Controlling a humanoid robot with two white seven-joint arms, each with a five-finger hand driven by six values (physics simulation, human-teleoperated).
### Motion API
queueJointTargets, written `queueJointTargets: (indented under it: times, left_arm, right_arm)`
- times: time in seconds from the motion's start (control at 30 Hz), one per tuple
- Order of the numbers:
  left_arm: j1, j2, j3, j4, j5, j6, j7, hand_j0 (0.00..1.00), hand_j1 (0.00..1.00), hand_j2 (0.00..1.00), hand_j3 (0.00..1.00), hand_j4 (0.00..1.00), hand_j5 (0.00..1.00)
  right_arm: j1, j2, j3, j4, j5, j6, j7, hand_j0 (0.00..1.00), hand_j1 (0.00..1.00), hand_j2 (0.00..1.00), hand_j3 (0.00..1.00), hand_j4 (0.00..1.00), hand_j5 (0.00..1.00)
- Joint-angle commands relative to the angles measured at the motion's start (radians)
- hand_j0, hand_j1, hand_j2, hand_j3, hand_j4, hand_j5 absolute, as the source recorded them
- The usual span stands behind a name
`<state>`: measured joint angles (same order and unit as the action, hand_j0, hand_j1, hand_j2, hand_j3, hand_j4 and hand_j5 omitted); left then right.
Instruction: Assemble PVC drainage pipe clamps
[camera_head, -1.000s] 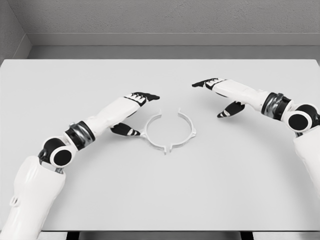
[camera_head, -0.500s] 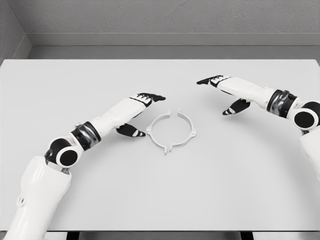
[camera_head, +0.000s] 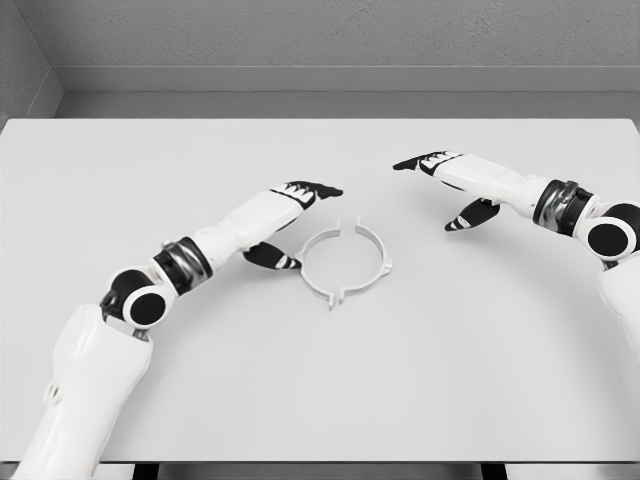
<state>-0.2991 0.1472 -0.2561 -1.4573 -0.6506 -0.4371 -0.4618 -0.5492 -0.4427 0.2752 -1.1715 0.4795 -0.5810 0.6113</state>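
A white plastic ring-shaped pipe clamp (camera_head: 345, 262) lies on the pale grey tabletop (camera_head: 320, 380). The left hand (camera_head: 290, 215) hovers beside it, fingers spread, empty; the right hand (camera_head: 450, 185) likewise, farther off.

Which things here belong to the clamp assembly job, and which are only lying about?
Belong to the job: white pipe clamp ring; left robot hand; right robot hand.
Only lying about: nothing else; only the white table under them.

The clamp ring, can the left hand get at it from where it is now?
Probably yes. The left hand sits right beside the clamp ring on its left side, fingers open, thumb close to the rim, and nothing lies between them on the table. The right hand is well clear.
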Motion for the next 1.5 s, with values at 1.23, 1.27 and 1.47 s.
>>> queueJointTargets:
  times: [1.23, 1.27, 1.47]
  left_arm:
    - [-0.002, -0.003, 0.001, 0.058, 0.005, 0.005, 0.002, 1.00, 1.00, 1.00, 1.00, 1.00, 1.00]
    - [-0.002, -0.003, 0.000, 0.058, 0.005, 0.005, 0.002, 1.00, 1.00, 1.00, 1.00, 1.00, 1.00]
    - [-0.009, -0.011, -0.006, 0.058, 0.005, 0.005, 0.002, 1.00, 1.00, 1.00, 1.00, 1.00, 1.00]
  right_arm:
    - [0.000, -0.030, -0.001, -0.008, -0.019, 0.004, 0.000, 1.00, 1.00, 1.00, 1.00, 1.00, 1.00]
    - [0.000, -0.045, 0.010, -0.008, -0.018, 0.004, 0.000, 1.00, 1.00, 1.00, 1.00, 1.00, 1.00]
    - [0.002, -0.077, 0.035, -0.013, -0.019, 0.004, 0.000, 1.00, 1.00, 1.00, 1.00, 1.00, 1.00]
